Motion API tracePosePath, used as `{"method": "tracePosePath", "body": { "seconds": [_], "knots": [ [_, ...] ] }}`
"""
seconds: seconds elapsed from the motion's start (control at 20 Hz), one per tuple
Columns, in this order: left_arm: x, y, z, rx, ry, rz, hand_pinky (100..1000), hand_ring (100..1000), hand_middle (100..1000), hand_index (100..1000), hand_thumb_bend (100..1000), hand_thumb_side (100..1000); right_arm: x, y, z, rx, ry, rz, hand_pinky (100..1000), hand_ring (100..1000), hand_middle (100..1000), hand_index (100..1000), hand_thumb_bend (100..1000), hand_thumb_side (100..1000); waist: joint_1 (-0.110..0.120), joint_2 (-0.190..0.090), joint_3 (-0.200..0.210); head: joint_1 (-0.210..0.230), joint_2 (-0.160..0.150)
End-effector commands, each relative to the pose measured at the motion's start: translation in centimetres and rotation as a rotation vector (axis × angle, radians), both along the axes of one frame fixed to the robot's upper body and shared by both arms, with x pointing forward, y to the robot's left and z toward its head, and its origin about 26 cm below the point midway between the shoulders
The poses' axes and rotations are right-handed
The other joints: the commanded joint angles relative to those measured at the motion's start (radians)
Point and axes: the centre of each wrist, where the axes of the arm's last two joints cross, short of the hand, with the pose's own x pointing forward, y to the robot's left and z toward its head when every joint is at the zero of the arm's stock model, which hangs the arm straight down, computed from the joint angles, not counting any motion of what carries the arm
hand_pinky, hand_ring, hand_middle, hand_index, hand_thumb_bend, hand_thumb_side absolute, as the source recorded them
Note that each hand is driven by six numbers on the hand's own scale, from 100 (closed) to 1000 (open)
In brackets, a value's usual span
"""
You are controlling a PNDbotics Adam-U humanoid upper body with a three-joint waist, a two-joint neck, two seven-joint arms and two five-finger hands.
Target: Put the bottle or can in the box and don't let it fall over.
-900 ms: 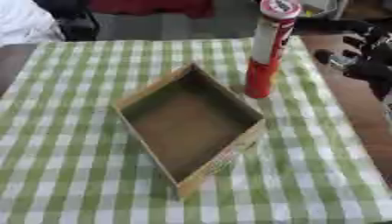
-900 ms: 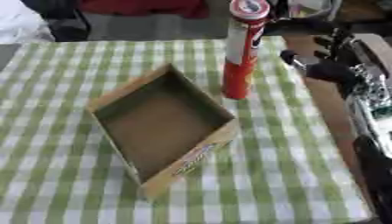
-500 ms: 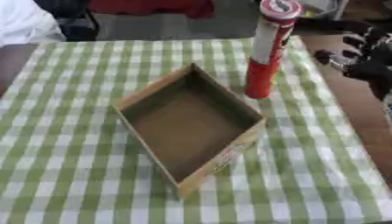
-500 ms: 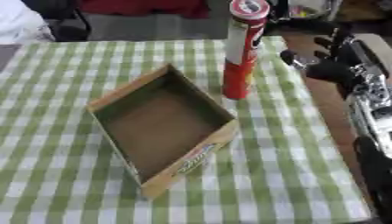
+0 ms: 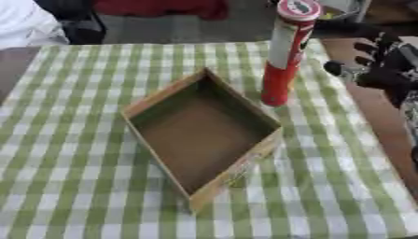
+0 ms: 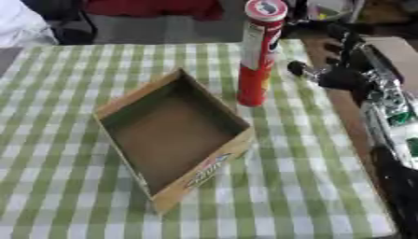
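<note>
A tall red and white can [image 5: 284, 56] stands upright on the green checked tablecloth, just beyond the right corner of the open cardboard box [image 5: 201, 135]. The box lies turned like a diamond and holds nothing. My right hand [image 5: 374, 60] hovers to the right of the can, at about its mid height, a gap apart from it, with its fingers spread and open towards it. My left hand shows in neither view.
The tablecloth's right edge [image 5: 372, 121] runs close beside my right hand, with brown table top past it. My right arm [image 6: 384, 107] stretches along the right border. Dark shapes and a red object stand past the far edge.
My right hand has drifted a little nearer to the can. The can and box have kept their places.
</note>
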Motion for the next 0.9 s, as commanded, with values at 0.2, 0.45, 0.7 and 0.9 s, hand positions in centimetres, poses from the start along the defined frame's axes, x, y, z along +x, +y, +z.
{"method": "tracePosePath", "body": {
  "seconds": [0.2,0.45,0.7,0.9],
  "knots": [
    [0.0,0.2,0.7,0.019,-0.017,-0.005,833,922,750,776,514,717,1.0,1.1,0.6,0.005,-0.005,0.04,992,1000,1000,969,707,115,0.0,-0.014,0.005,-0.008,-0.015],
    [0.0,0.1,0.7,0.016,-0.015,-0.009,833,922,750,775,513,718,2.0,1.9,0.5,0.032,-0.014,0.02,994,1000,1000,970,706,114,0.001,-0.011,0.009,-0.01,-0.019],
    [0.0,0.0,0.6,0.014,-0.013,-0.011,833,922,749,775,512,719,2.7,2.6,0.5,0.046,-0.023,-0.01,996,1000,1000,972,712,120,0.003,-0.006,0.01,-0.014,-0.018],
    [0.0,0.0,0.6,0.012,-0.013,-0.014,833,922,749,774,511,719,2.9,3.1,0.5,0.058,-0.027,-0.012,997,1000,1000,977,739,147,0.005,-0.001,0.011,-0.015,-0.019]
  ]
}}
